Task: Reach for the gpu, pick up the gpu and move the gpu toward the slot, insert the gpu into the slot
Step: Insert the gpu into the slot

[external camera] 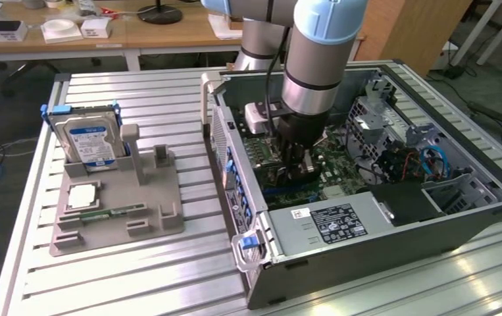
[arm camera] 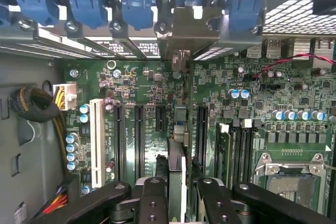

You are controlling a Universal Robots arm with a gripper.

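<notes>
Deep inside the open case, the gripper (arm camera: 177, 195) clamps the gpu (arm camera: 177, 145) edge-on, lining it over the slot (arm camera: 178, 116).

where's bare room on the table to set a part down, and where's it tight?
Free: bare slats of the table between hard drive and computer case, and in front of the grey fixture. Crowded: inside the case, where the gripper holds the gpu over the motherboard.

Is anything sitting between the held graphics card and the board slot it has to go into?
Nothing visible does. The gripper holds the graphics card edge-on right over the green board, between two long black slots. Its own slot lies under the card's edge, hidden.
</notes>
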